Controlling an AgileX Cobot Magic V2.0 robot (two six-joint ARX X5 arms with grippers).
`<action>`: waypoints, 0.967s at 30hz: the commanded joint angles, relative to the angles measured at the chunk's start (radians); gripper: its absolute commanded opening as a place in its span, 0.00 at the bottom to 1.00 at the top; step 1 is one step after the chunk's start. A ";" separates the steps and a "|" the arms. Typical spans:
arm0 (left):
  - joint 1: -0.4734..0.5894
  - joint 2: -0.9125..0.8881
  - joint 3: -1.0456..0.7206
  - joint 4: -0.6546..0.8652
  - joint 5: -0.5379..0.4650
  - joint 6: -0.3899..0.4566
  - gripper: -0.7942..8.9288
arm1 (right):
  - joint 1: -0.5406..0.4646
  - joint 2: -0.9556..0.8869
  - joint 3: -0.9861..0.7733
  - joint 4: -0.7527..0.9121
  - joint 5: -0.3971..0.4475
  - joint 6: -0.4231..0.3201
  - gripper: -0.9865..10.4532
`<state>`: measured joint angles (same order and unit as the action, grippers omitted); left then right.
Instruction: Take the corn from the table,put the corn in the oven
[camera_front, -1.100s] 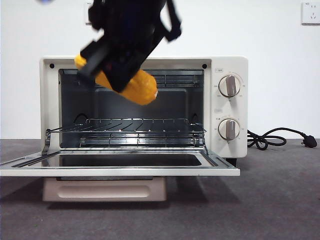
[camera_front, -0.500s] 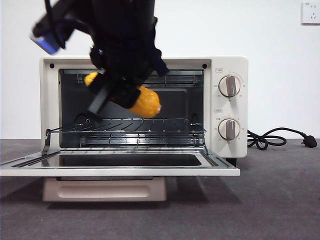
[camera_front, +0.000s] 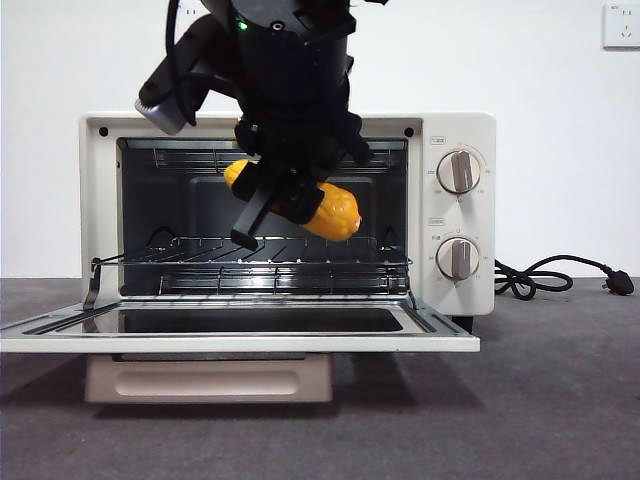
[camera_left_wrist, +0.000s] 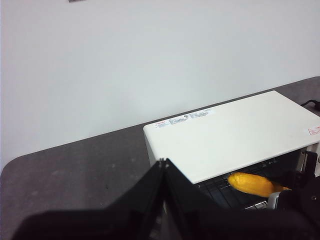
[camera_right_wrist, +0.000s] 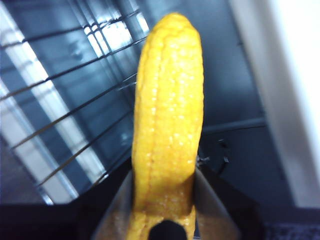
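Note:
The yellow-orange corn (camera_front: 335, 212) hangs tilted in the mouth of the cream-white oven (camera_front: 455, 130), just above the wire rack (camera_front: 300, 262) and not touching it. My right gripper (camera_front: 285, 200) is shut on the corn and reaches in from above. In the right wrist view the corn (camera_right_wrist: 167, 125) sticks out lengthwise from the right gripper (camera_right_wrist: 162, 200), pointing into the oven over the rack (camera_right_wrist: 75, 125). My left gripper (camera_left_wrist: 162, 162) is shut and holds nothing, high above the table; the corn (camera_left_wrist: 252, 184) shows below the oven's top.
The oven door (camera_front: 240, 340) lies folded down flat towards the front, over the dark grey table (camera_front: 540, 400). Two knobs (camera_front: 458, 172) sit on the oven's right panel. A black cord (camera_front: 550, 275) lies on the table to the right.
The right gripper has carried the corn down and to the right, from in front of the oven's upper edge to just above the rack inside the opening.

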<state>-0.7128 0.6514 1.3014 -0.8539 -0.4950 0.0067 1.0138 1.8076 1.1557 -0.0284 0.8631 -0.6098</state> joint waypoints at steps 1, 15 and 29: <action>-0.002 -0.004 -0.008 0.002 -0.003 0.002 0.08 | 0.000 0.010 0.003 0.005 -0.008 0.008 0.23; -0.002 -0.003 -0.008 0.002 -0.003 0.001 0.08 | 0.000 0.009 0.003 0.001 -0.016 0.060 0.39; -0.002 -0.003 -0.008 0.003 -0.003 0.001 0.08 | 0.095 -0.060 0.003 -0.060 0.060 0.145 0.39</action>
<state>-0.7128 0.6514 1.3014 -0.8547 -0.4950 0.0067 1.0977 1.7664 1.1557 -0.0887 0.9165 -0.5106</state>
